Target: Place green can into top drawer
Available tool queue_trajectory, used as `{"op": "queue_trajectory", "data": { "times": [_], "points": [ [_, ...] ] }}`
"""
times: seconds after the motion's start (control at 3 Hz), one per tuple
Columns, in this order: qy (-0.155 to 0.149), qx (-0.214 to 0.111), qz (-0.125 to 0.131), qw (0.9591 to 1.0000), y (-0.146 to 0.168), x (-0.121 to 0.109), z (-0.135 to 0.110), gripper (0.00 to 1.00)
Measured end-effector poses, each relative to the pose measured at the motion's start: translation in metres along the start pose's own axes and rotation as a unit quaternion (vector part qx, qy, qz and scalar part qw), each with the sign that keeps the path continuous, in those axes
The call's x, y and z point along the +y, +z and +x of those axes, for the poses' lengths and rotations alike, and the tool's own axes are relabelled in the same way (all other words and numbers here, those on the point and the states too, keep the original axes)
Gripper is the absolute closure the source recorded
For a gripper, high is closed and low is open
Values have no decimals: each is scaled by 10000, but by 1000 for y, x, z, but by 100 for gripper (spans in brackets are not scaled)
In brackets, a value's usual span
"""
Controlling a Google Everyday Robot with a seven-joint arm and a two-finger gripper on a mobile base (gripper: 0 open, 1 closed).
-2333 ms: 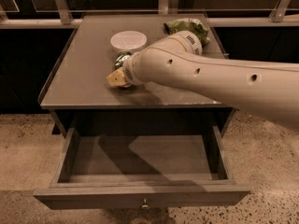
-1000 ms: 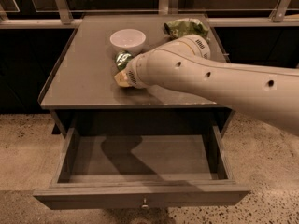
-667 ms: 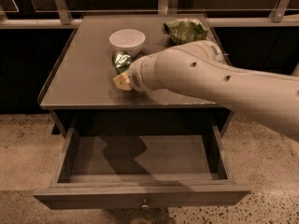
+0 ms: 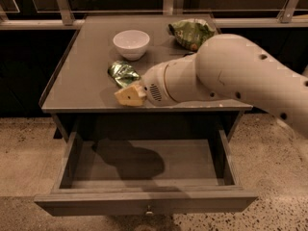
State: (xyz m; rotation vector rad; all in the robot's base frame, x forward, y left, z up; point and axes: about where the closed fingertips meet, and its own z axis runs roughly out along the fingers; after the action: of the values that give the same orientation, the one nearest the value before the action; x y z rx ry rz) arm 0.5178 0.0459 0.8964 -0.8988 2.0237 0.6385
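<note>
The green can (image 4: 122, 73), shiny green with white print, is tilted above the front left part of the cabinet top (image 4: 82, 81). My gripper (image 4: 126, 86) is shut on it. One tan fingertip (image 4: 130, 96) shows just below the can; the other is hidden behind it. The white arm reaches in from the right. The top drawer (image 4: 144, 200) stands pulled open below, its grey inside bare, with a small metal knob (image 4: 149, 209) on its front panel. The arm's shadow lies on the drawer floor.
A white bowl (image 4: 131, 43) stands at the back middle of the cabinet top. A wrinkly green snack bag (image 4: 191, 32) lies at the back right. A metal railing runs behind. Speckled floor surrounds the cabinet.
The gripper has drawn back from beside the bowl toward the cabinet's front edge, bringing the green can with it. The arm has risen a little. The drawer has stayed open.
</note>
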Motion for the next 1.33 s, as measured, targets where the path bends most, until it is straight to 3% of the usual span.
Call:
{"op": "queue_trajectory", "data": {
  "times": [0.33, 0.67, 1.0, 1.33],
  "points": [
    [-13, 1, 16, 10000, 0, -1, 0, 100],
    [-225, 43, -377, 9990, -3, 2, -4, 100],
    [-517, 41, -1079, 9928, -27, 13, 1, 100],
    [-646, -57, -1414, 9878, -72, 36, 20, 100]
  ]
}}
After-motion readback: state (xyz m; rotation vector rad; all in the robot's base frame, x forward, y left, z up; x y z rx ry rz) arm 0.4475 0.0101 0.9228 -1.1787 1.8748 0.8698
